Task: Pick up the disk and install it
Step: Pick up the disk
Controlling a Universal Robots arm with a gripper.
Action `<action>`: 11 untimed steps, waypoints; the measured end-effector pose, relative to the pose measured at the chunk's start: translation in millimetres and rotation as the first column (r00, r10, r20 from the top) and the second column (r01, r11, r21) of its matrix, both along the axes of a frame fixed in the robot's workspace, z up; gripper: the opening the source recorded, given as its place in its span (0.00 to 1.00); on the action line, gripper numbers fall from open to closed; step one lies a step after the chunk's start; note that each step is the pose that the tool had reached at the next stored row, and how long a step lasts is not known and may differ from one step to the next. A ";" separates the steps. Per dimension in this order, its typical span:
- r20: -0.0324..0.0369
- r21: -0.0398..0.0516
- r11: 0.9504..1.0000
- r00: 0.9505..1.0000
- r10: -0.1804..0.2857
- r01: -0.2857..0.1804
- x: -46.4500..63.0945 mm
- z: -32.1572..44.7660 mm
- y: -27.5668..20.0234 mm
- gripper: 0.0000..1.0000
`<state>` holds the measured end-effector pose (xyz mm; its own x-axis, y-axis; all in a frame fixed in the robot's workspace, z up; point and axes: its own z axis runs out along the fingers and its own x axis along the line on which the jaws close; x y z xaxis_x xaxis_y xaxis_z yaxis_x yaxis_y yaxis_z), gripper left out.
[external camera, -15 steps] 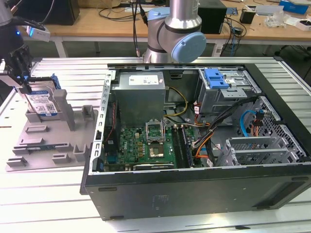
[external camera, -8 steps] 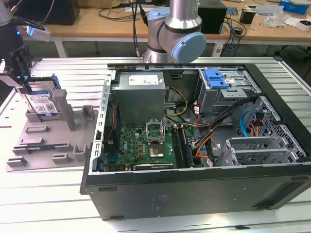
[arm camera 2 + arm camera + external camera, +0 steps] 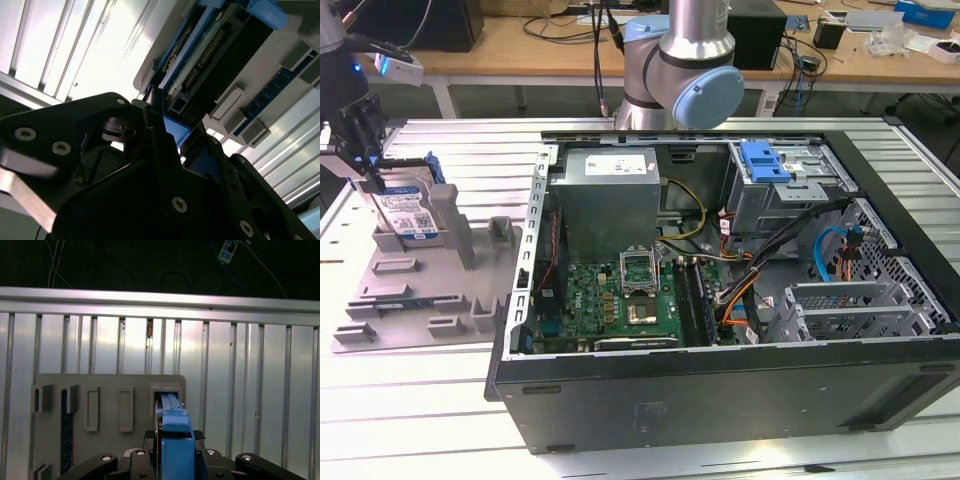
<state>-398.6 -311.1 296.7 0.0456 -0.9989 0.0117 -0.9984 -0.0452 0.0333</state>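
Disk (image 3: 412,212) and jaws meet at its upper edge. The gripper (image 3: 367,170) has come from above and, as far as both wrist views show, its jaws pinch the blue bracket, one on each flat face. In the first wrist view the blue strip (image 3: 172,412) sits sandwiched between them. That grip suits a thin slab standing on edge, since only the top rim is free to take.

The disk stands upright in a slot of the grey holder (image 3: 430,290), which props it so that its faces can be reached. It looks seated there, not yet lifted. Another slot in the holder holds a narrow dark blue part.

Beside the holder, toward the exterior view's right, the open computer case (image 3: 720,390) lies on its side. Its drive cage (image 3: 790,185) faces up, at the corner far from the holder.
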 end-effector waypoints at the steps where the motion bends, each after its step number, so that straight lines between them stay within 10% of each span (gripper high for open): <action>1: 0.000 0.000 1.000 1.000 0.000 0.000 0.0 3.3 0.0 0.37; 11: 0.000 0.000 1.000 1.000 0.000 0.000 0.0 61.6 0.0 0.37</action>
<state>-398.6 -311.1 358.3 0.0456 -0.9989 0.0118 -0.9984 -0.0452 0.0335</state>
